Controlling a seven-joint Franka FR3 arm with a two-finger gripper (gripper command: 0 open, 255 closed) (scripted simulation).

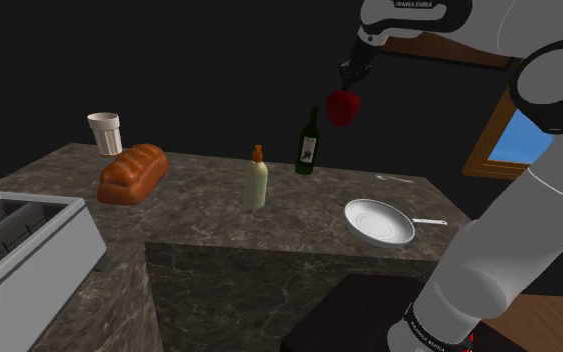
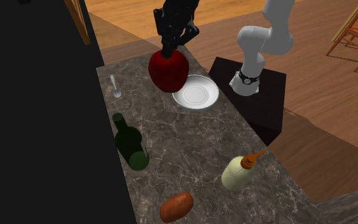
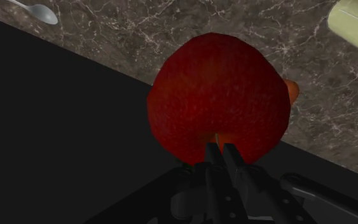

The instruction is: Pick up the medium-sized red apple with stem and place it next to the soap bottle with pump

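Ok so the apple (image 1: pixel 343 107) reads as firm, smooth and roundish to me. It's probably light, but slick enough to twist or swing if it's only pinched up top. And that's pretty much the grip here: the gripper (image 1: pixel 350 84) has its two fingers squeezed nearly together right at the stem dimple, holding the apple from above. Feels a bit sketchy imo, clamping across the widest part of the body would be way safer. Looks-wise it's deep red, slightly faceted, with faint speckling and a small orange-ish spot at the dimple. It hangs in the air well above the dark marbled counter (image 1: pixel 199 205), close to the top of the green wine bottle (image 1: pixel 307 148) in the shoulder view. The cream soap bottle (image 1: pixel 257 182) with its orange pump stands further to that view's left and a bit nearer.
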